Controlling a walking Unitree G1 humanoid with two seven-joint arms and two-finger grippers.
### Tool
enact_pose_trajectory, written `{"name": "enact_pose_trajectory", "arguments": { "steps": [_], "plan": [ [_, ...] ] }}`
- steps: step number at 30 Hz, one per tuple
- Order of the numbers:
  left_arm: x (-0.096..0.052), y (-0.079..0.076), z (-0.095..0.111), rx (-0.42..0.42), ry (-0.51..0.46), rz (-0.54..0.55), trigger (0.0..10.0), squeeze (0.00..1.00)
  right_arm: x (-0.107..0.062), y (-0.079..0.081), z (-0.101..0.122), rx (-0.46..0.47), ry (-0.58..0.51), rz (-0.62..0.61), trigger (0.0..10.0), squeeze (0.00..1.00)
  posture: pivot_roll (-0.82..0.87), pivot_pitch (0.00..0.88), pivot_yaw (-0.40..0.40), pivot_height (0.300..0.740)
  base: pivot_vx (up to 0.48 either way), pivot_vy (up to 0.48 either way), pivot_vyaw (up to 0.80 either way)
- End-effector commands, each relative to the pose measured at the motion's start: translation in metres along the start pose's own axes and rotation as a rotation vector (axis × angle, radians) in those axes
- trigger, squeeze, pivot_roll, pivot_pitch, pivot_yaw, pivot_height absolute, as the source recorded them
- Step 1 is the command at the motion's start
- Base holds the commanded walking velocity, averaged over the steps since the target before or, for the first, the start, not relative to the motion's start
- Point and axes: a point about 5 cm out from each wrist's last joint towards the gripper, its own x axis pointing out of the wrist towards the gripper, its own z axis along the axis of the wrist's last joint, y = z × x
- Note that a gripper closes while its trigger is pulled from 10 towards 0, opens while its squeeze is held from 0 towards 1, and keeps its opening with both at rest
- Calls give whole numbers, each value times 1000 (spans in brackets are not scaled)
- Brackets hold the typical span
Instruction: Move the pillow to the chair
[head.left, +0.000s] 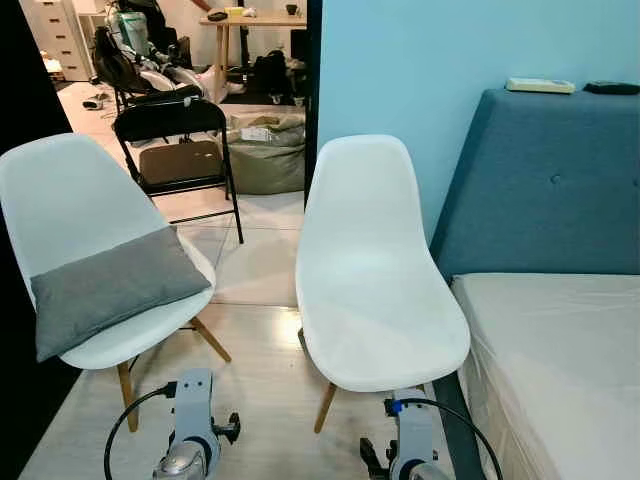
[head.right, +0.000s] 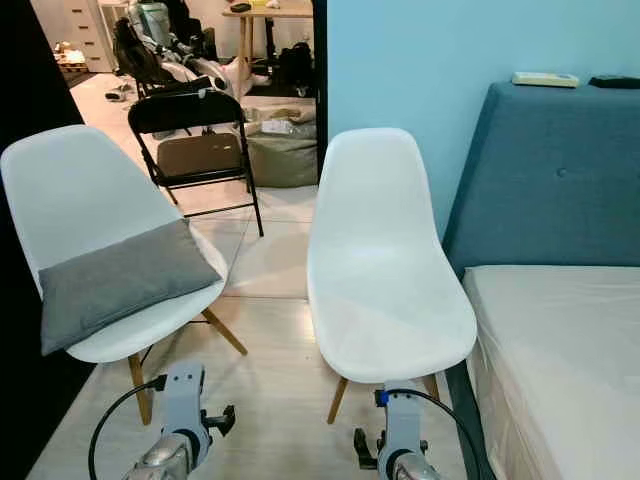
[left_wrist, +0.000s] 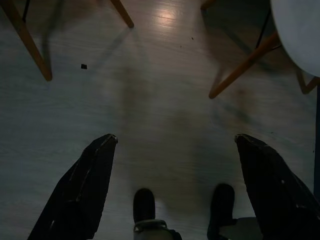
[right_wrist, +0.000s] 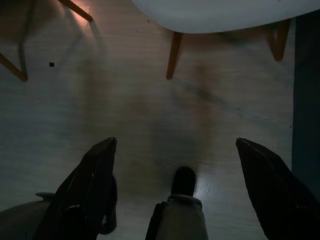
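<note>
A grey pillow (head.left: 110, 286) lies on the seat of the white shell chair (head.left: 60, 200) at the left. A second white shell chair (head.left: 375, 260) stands bare to its right, beside the bed. Both arms hang low at the bottom of the head views, pointing at the wooden floor. My left gripper (left_wrist: 175, 145) is open, its black fingers (left_wrist: 85, 185) spread wide above the floor. My right gripper (right_wrist: 175, 147) is open too, with the bare chair's seat and legs ahead of it.
A bed with a white mattress (head.left: 560, 360) and a blue headboard (head.left: 555, 190) stands at the right. A black folding chair (head.left: 180, 150) is behind the left chair, with bags and clutter in the room beyond. Bare wooden floor (head.left: 260, 390) lies before both chairs.
</note>
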Motion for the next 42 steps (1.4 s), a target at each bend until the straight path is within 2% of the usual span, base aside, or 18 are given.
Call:
{"name": "enact_pose_trajectory", "arguments": {
  "steps": [1, 11, 18, 20, 22, 24, 26, 27, 28, 29, 30, 33, 34, 36, 37, 40, 41, 42],
  "plan": [
    [-2, 2, -8, -8, 31, 2, 10000, 0, -1, 0, -4, 14, 0, -7, 10000, 0, 109, 0, 3, 740, 0, 0, 0],
    [-3, -1, -8, 30, 5, -17, 10000, 0, -3, -1, -6, 27, -33, -4, 10000, 0, 132, 8, -8, 740, 0, 0, 0],
    [-3, 2, 0, 45, -52, 14, 10000, 0, -3, -6, 1, -62, -82, -41, 10000, 0, 121, 16, 2, 740, 0, 0, 0],
    [-2, 10, 19, 99, -175, 90, 10000, 0, -1, -11, 26, -30, -191, -77, 10000, 0, 115, 17, 0, 740, 0, 0, 0],
    [-4, 20, 41, 73, -299, 159, 10000, 0, -1, -16, 60, -16, -335, -107, 10000, 0, 113, 9, 1, 740, 0, 0, 0],
    [-4, 23, 47, 49, -333, 181, 10000, 0, -1, -17, 72, -32, -387, -109, 10000, 0, 113, 9, 1, 740, 0, 0, 0],
    [-6, 28, 68, -22, -431, 202, 10000, 0, -7, 1, 116, -146, -614, -7, 10000, 0, 114, 13, 2, 740, 0, 0, 0],
    [-8, 27, 85, -15, -513, 174, 10000, 0, -16, 10, 154, -205, -785, -2, 10000, 0, 114, 5, 3, 740, 0, 0, 0],
    [-8, 27, 85, -15, -513, 174, 10000, 0, -16, 10, 154, -205, -785, -2, 10000, 0, 114, 5, 3, 740, 0, 0, 0],
    [-8, 26, 93, 11, -543, 161, 10000, 0, -23, 24, 175, -336, -883, 31, 10000, 0, 112, 2, 8, 740, 0, 0, 0],
    [-8, 26, 95, 25, -551, 160, 10000, 0, -27, 34, 184, -373, -932, 72, 10000, 0, 111, 3, 10, 740, 0, 0, 0],
    [-8, 25, 98, 36, -559, 163, 10000, 0, -32, 40, 200, -366, -994, 76, 10000, 0, 112, 2, 7, 740, 0, 0, 0],
    [-8, 24, 99, 35, -563, 166, 10000, 0, -33, 38, 206, -351, -1012, 50, 10000, 0, 112, 2, 7, 740, 0, 0, 0],
    [-8, 21, 103, 51, -580, 166, 10000, 0, -38, 33, 224, -424, -1063, -78, 10000, 0, 105, 0, 17, 740, 0, 0, 0],
    [-8, 18, 104, 52, -587, 165, 10000, 0, -42, 49, 229, -541, -1113, -8, 10000, 0, 100, 0, 24, 740, 0, 0, 0],
    [-8, 16, 105, 52, -592, 163, 10000, 0, -46, 60, 233, -596, -1151, 43, 10000, 0, 104, 0, 17, 740, 0, 0, 0],
    [-8, 11, 105, 49, -595, 150, 10000, 0, -50, 61, 242, -538, -1189, 19, 10000, 0, 104, 0, 20, 740, 0, 0, 0],
    [-8, 2, 107, 46, -605, 124, 10000, 0, -55, 80, 247, -607, -1239, 105, 10000, 0, 107, 0, 13, 740, 0, 0, 0]
  ]
}}
